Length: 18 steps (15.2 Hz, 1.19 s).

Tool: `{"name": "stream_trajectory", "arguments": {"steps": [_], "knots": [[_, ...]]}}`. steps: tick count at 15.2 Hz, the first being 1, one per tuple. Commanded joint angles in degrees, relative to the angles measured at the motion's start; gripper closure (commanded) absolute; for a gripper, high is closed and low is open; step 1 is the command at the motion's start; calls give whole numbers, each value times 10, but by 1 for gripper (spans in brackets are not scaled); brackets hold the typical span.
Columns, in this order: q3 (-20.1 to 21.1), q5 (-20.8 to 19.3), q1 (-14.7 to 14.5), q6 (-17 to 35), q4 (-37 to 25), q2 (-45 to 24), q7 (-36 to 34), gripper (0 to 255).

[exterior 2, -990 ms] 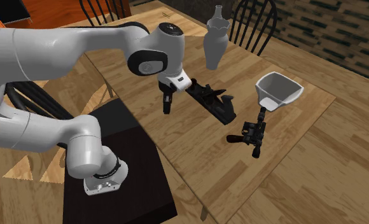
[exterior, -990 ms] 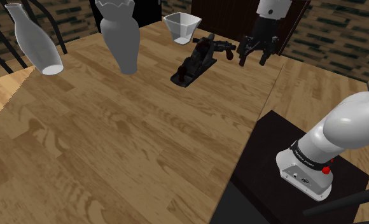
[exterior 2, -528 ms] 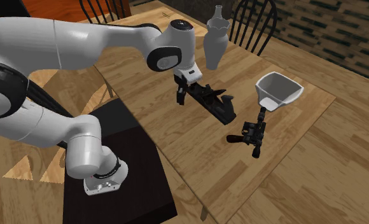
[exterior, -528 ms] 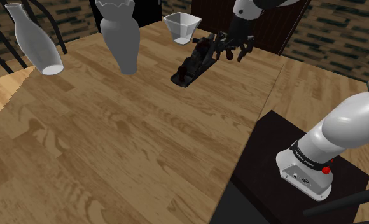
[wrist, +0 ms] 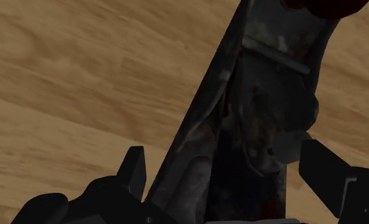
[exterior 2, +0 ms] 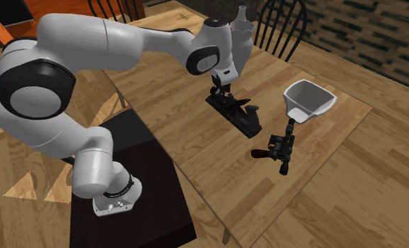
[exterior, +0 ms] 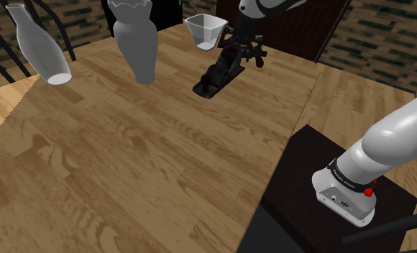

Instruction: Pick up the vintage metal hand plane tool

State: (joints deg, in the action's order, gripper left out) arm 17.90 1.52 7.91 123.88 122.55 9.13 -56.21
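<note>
No text, number or brand can be read anywhere. The black band (exterior: 347, 177) around the arm's lowest link carries a line of pale marks that look like lettering, but they are too small to make out. The hand plane (wrist: 253, 127) shows only worn blotches on its dark surface, with no legible stamp or label.
</note>
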Motion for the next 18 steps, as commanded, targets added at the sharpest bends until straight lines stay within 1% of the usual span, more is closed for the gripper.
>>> {"name": "stream_trajectory", "arguments": {"steps": [1,3,10,12,13,18], "knots": [[10,-29,6,22,-31,-36,-54,0],[14,-57,9,32,-61,-66,-95,0],[14,-68,9,84,-25,-83,-106,0],[14,-69,9,88,-22,-85,-107,0],[14,-68,9,90,-20,-84,-106,255],[14,-68,9,89,-19,-83,-106,255]]}}
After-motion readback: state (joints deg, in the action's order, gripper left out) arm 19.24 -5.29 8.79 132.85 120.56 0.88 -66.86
